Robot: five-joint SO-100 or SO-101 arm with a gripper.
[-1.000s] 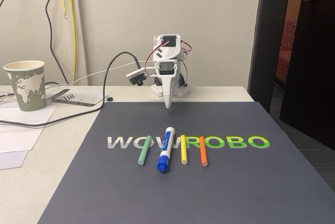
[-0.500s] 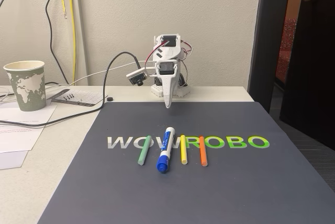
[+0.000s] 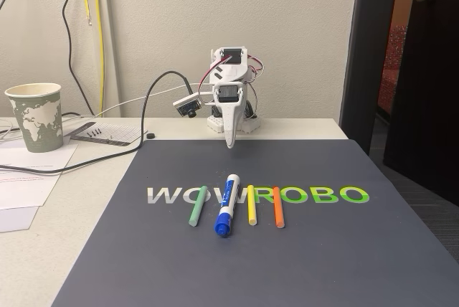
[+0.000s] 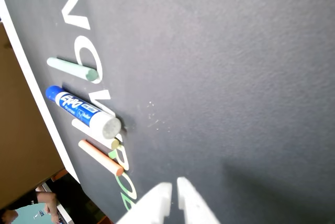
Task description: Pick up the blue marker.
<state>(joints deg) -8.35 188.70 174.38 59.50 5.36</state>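
Lying flat, the blue marker (image 3: pixel 226 204) sits well apart from fingers (image 4: pixel 157 198).

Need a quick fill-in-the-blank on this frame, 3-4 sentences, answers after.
1. In the fixed view the blue marker lies between the green stick and the ____ stick.
2. The marker's blue cap points ____ the arm's base.
3. All four items lie on the dark ____ printed WOWROBO.
4. The claw hangs above the mat's far edge with its fingers nearly ____.

Missing words: yellow; away from; mat; closed
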